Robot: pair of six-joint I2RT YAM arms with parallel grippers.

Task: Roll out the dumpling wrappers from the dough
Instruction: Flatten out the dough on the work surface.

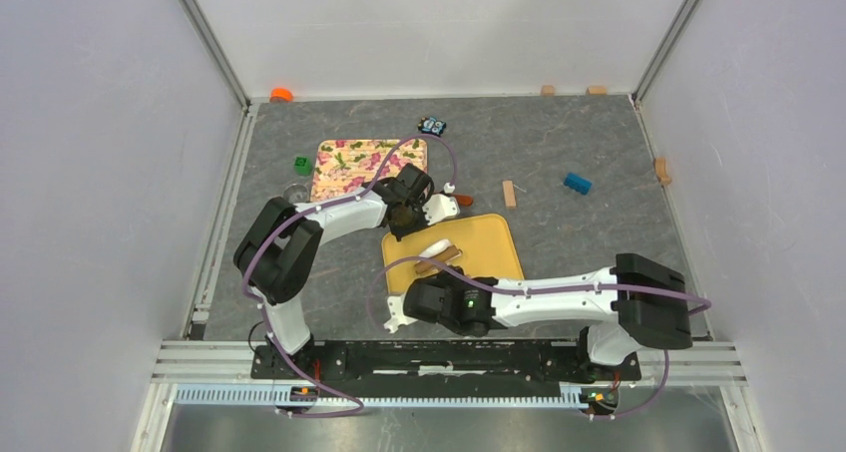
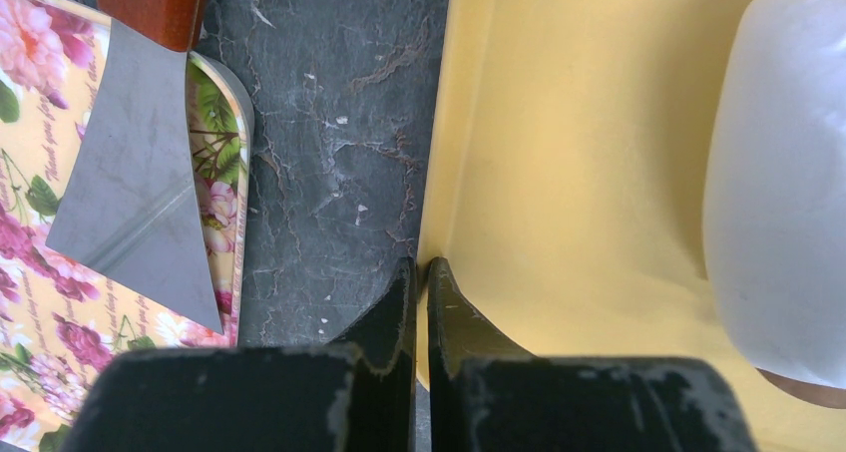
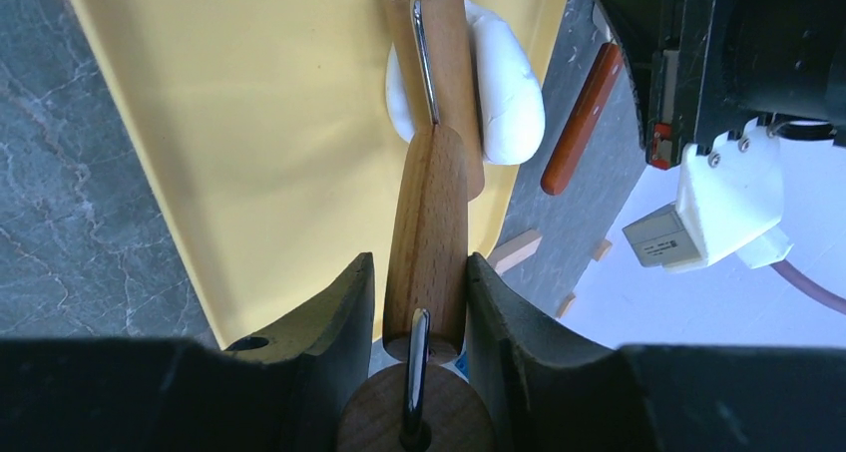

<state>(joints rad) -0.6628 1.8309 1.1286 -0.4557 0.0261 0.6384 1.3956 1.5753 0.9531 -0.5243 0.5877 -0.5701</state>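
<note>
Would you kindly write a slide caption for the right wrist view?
Right fingers hold a wooden roller lying across white dough on the yellow board.

My right gripper (image 3: 419, 267) has its two black fingers (image 3: 334, 312) clamped on the handle of a light wooden hand roller with a metal wire frame (image 3: 429, 203), one finger on each side. The roller's barrel (image 3: 454, 53) lies across a soft white lump of dough (image 3: 511, 88), which bulges out on both sides of it, close to one edge of a flat yellow board (image 3: 249, 103). Just off that edge, on the grey marbled tabletop (image 3: 80, 193), I see a slim red-brown handle (image 3: 584, 123) and a small pale wooden block (image 3: 516, 250). The other arm's black body (image 3: 718, 43) fills my upper right corner.
</note>
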